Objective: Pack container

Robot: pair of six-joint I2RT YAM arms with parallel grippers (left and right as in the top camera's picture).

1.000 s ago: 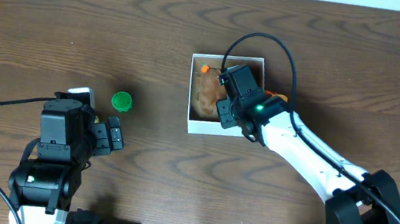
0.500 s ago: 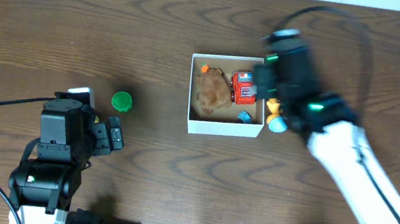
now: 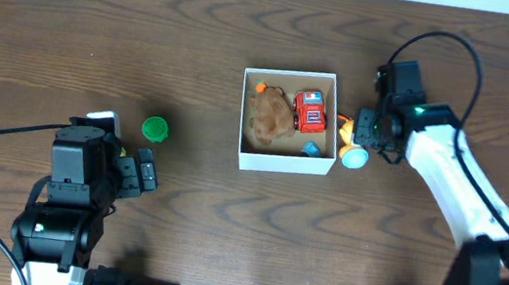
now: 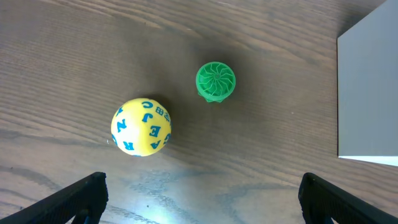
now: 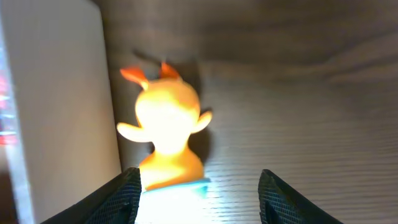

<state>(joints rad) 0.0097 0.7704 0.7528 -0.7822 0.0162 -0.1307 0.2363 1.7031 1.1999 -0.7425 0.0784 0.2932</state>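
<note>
The container [image 3: 285,160] is a square white-walled box with a tan inside, at the table's middle. It holds a brown plush toy [image 3: 271,117], a red toy truck [image 3: 310,111] and a small blue piece [image 3: 311,149]. An orange figure on a pale blue base [image 3: 349,147] lies on the table against the box's right wall; it also shows in the right wrist view [image 5: 166,134]. My right gripper [image 3: 366,130] is open just right of that figure, fingers [image 5: 199,196] either side of its base. My left gripper [image 3: 144,172] is open, fingers [image 4: 202,196] below a yellow letter ball [image 4: 141,127] and a green ribbed toy [image 4: 216,80].
The green toy [image 3: 155,128] sits on the table left of the container. The container's white wall shows at the right edge of the left wrist view [image 4: 370,93] and the left edge of the right wrist view [image 5: 56,106]. Dark wood table all around.
My right arm has lifted out of the container and swung right, now beside its right wall over the orange figure. The red truck now lies uncovered in the box. The left arm has not moved.
</note>
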